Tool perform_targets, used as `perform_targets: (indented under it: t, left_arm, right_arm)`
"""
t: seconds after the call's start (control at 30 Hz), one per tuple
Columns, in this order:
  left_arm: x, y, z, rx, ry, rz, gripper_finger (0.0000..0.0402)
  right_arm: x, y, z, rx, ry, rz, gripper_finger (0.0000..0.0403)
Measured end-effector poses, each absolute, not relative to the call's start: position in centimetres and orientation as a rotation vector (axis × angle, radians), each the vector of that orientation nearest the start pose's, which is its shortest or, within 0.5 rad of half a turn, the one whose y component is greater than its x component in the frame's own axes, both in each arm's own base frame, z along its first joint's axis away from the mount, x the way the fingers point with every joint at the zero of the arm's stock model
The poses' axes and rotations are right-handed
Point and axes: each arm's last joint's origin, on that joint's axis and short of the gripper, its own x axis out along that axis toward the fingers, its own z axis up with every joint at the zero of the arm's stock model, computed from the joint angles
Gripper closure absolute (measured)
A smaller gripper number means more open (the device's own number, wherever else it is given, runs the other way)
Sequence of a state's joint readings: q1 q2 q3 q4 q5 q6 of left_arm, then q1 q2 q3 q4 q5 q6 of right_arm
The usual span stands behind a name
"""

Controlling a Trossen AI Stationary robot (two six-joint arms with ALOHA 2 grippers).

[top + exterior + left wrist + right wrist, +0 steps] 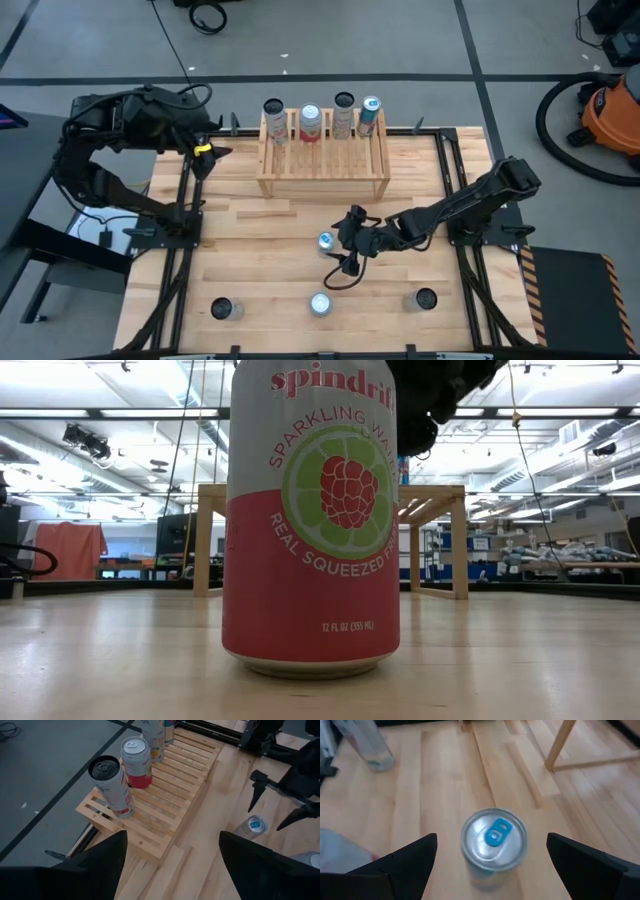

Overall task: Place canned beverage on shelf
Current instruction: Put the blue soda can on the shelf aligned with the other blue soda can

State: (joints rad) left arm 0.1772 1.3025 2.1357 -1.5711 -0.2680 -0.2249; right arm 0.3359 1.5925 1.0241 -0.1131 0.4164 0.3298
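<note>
So the right tool (340, 252) is sitting open over the middle of the bench (250, 240), fingers spread wide on either side of a silver can (326, 241) with a blue tab. In the right wrist view that can (493, 840) is upright between the two fingers (405, 857) with clear gaps on both sides, so nothing's gripped, it's just lined up above it.

Left tool (205, 152) is up by the far left corner of the bench, just beside the shelf's left end, also open and holding nothing. Its wrist view looks down the slatted top of the shelf (170, 790) with the blue-tab can (252, 826) further off under the other arm's fingers.

The shelf (322, 165) sits along the far edge of the bench, about centre. Four cans stand in a row on its back tier: a dark-topped one (274, 120) at the left end, then a red one (310, 123), another dark-topped one (344, 114), and a can (370, 115) with a teal top at the right end.

Three more cans are lined up near the front edge: dark top (221, 309) on the left, a silver-topped one (320, 304) in the middle, dark top (426, 299) on the right. The low view is basically filled by a pink and grey Spindrift can (311, 520) standing right in front of the camera, shelf (440, 510) visible behind it
</note>
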Motion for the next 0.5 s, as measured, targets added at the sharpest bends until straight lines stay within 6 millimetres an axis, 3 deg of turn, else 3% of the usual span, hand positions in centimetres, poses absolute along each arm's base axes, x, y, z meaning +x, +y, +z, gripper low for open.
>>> perform_targets:
  t: [0.23,0.5]
  left_arm:
    - [13.8,3.2,51.5,-0.177,0.692,0.505,0.0084]
    - [13.8,3.2,51.5,-0.176,0.692,0.505,0.0084]
  right_arm:
    - [33.7,9.9,20.4,0.023,0.633,-0.187,0.0016]
    - [34.1,9.8,19.9,0.018,0.626,-0.197,0.0019]
